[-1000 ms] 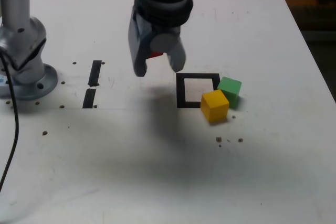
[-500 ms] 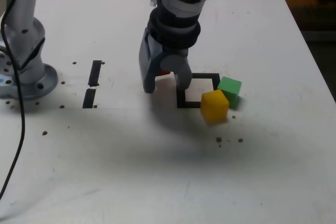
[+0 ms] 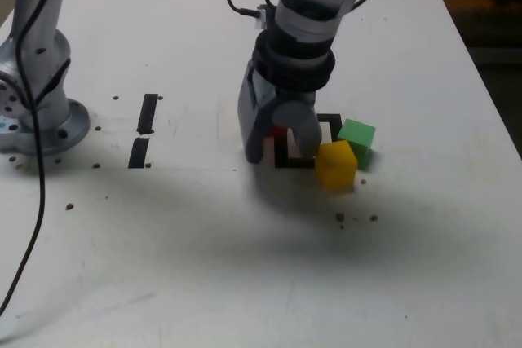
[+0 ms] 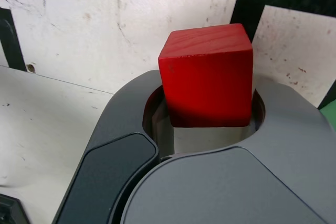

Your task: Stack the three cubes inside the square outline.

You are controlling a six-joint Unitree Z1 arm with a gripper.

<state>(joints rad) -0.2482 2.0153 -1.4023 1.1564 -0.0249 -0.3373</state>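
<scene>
Currently shut on the red cube (image 4: 206, 85), my hand (image 3: 281, 151) has one finger against each of two opposite sides. The jaws stand only as far apart as the block between them. Wood grain shows on one face in the wrist view; the cube sits slightly turned, with part of it out past the fingers.

Position: hand over the table (image 3: 196, 250), fingers pointing down, by the exterior view's left side of the square outline (image 3: 335, 125). My fingers and wrist hide part of its black tape and white centre. Height of the red cube above the surface: cannot tell.

Other blocks: yellow cube (image 3: 336, 165) at the outline's near right corner in the exterior view, hiding that corner. Green cube (image 3: 356, 138) just beyond it, by the outline's right side. Whether those two touch, I cannot tell. Neither is stacked.

Further off, toward the exterior view's left: two short black tape strips (image 3: 148, 113), one roughly in line with the other. Dark specks (image 3: 340, 217) dot the white surface. Black cable (image 3: 38, 160) hangs along that view's left side.
</scene>
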